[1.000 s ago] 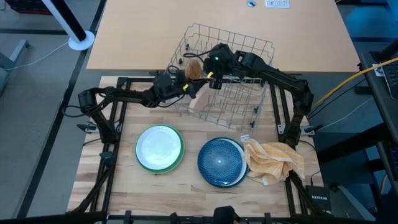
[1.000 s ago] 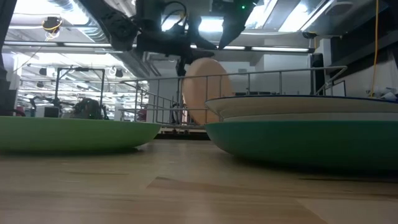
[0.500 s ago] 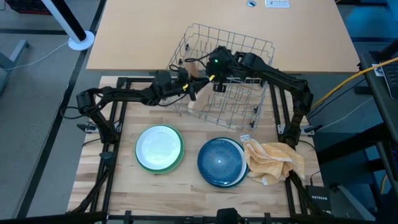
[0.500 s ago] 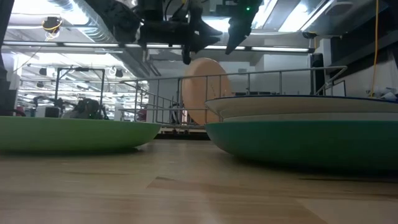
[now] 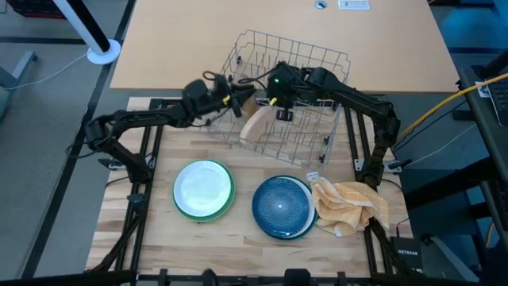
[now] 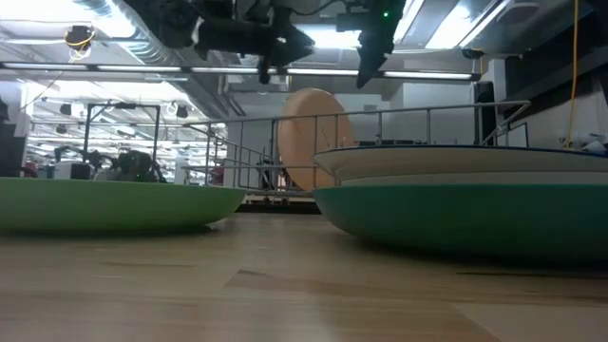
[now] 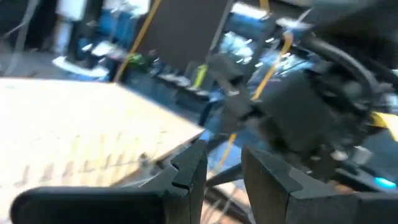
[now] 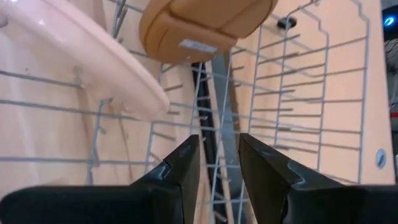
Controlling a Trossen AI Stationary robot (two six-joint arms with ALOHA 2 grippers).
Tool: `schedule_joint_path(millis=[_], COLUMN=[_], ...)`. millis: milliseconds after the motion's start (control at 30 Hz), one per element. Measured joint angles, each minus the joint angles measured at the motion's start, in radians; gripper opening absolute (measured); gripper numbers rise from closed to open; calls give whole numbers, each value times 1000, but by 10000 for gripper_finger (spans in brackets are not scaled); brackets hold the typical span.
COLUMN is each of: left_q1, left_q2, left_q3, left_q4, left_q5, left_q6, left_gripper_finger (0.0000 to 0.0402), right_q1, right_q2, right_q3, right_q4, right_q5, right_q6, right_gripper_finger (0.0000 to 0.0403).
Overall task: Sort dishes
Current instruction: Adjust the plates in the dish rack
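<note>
A pale tan plate (image 5: 255,125) stands on edge between the wires of the grey wire rack (image 5: 317,63); it is also in the low view (image 6: 313,138) and the right wrist view (image 8: 74,50). A small brown dish (image 8: 205,22) sits in the rack beyond it. My left gripper (image 5: 236,102) hovers level at the rack's left side, above the plate, open and holding nothing (image 7: 224,168). My right gripper (image 5: 282,111) points down into the rack, open, with wires, the tan plate and the brown dish showing past its fingers (image 8: 219,158). Nearer the front, a white plate lies in a green one (image 5: 204,189), and a blue plate (image 5: 279,205) tops another stack.
A yellow checked cloth (image 5: 349,205) lies crumpled right of the blue stack. The rack's wire walls (image 6: 427,112) stand below the right gripper. Bare wood lies in front of the two stacks and on the far tabletop behind the rack.
My left gripper has risen off the top of the tan plate, rolling as it went. The plate stays upright in the rack. My right gripper has tipped to point more steeply down.
</note>
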Motion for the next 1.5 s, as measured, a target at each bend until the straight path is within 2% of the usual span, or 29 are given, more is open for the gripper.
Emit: schedule_joint_path(millis=[233,400,733,833,1300,1500], left_q1=[108,136,139,142,143,142], left_q2=[-69,-52,-42,-28,92,121], left_q3=[0,-1,-1,-1,-1,-1], left_q4=[-405,-554,-552,-538,-404,-320], left_q5=[-18,-17,-5,30,53,53], left_q6=[21,13,-30,-8,-92,-89], left_gripper_finger=[93,93,93,96,160,149], right_q1=[1,1,1,1,1,1], right_q2=[0,0,-1,-1,-1,-1], right_q3=[0,0,1,1,1,1], right_q4=[-2,0,17,34,43,46], right_q5=[-3,-8,-11,-11,-11,-11], right_q6=[61,105,105,105,105,105], right_gripper_finger=[117,117,117,117,117,117])
